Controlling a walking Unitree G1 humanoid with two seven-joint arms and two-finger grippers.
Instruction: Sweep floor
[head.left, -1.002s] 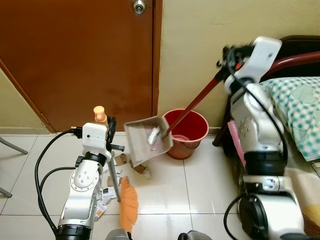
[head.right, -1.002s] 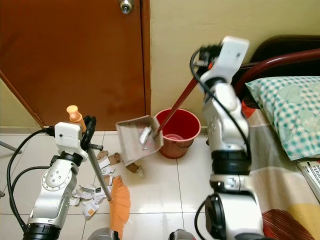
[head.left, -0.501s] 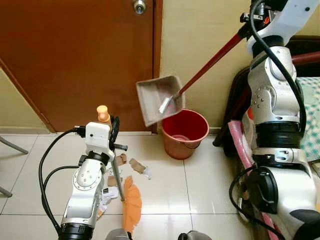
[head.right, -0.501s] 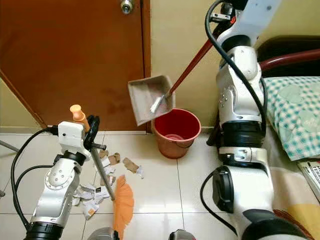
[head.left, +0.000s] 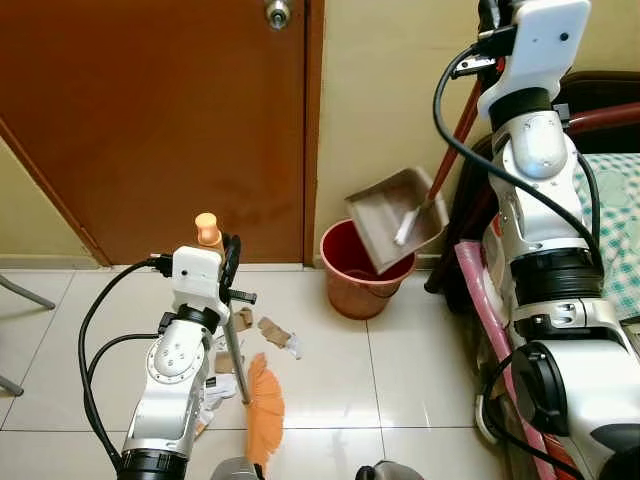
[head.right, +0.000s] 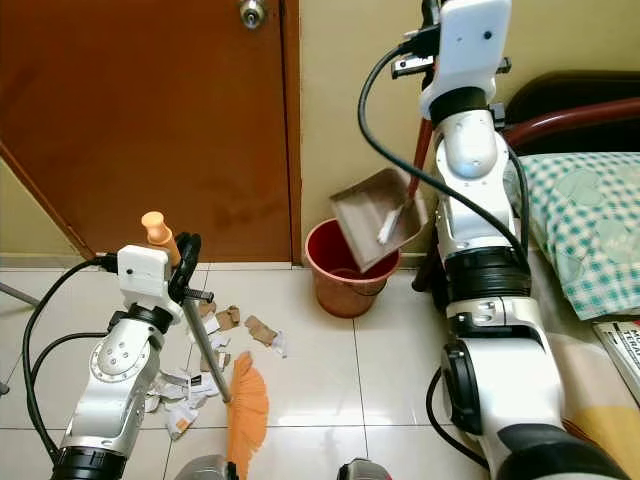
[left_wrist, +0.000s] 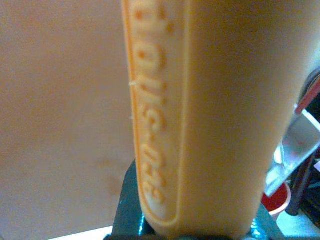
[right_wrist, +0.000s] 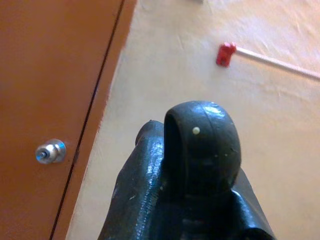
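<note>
While our right gripper (head.left: 478, 20) grips the dustpan (head.left: 397, 217) handle up high, pan tilted over the red bucket (head.left: 357, 272), our left gripper (head.left: 222, 262) clamps the broom (head.left: 262, 408); paper scraps (head.left: 275, 332) lie on floor tiles beside the bristles, mostly on the side away from the bucket.

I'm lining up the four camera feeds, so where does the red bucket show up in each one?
Left eye view: red bucket right of centre, by the wall, under the tilted dustpan.
Right eye view: just right of centre, under the dustpan.
Left wrist view: a sliver at the frame's edge.
Right wrist view: not in it.
Shared landmark: the brown door.
</note>
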